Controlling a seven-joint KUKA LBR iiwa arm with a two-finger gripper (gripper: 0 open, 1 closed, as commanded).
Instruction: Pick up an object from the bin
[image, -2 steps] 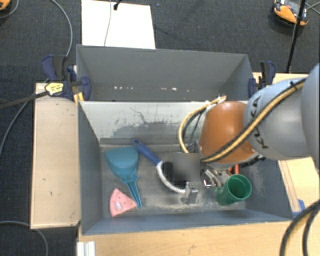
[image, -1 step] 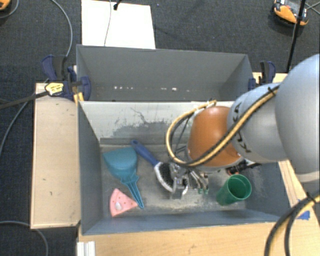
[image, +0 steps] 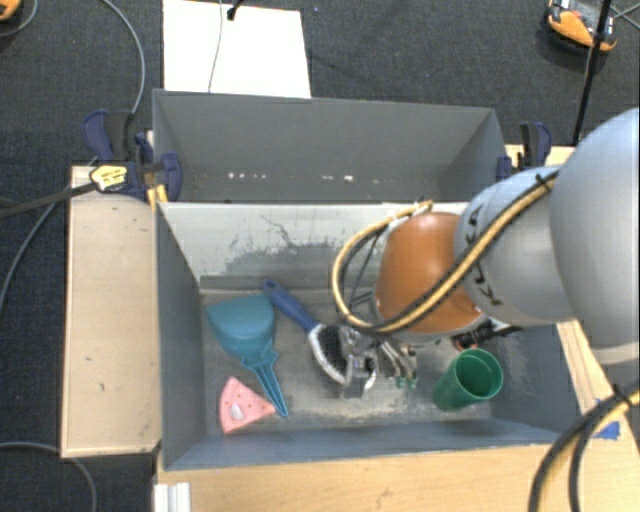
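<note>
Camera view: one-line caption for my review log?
End effector low in the grey bin at the blue-handled brush, between teal scoop and green cup.

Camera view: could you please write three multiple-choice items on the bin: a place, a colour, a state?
1. What lies beside the gripper? A) a blue-handled brush B) a banana C) a red ball
2. What colour is the cup by the right wall? A) red B) green C) yellow
3. How is the scoop placed? A) lying, handle toward the pink wedge B) standing on its handle C) lifted out
Answers: A, brush head at the gripper; B, the cup is green; A, it lies flat, handle by the pink wedge.
</note>
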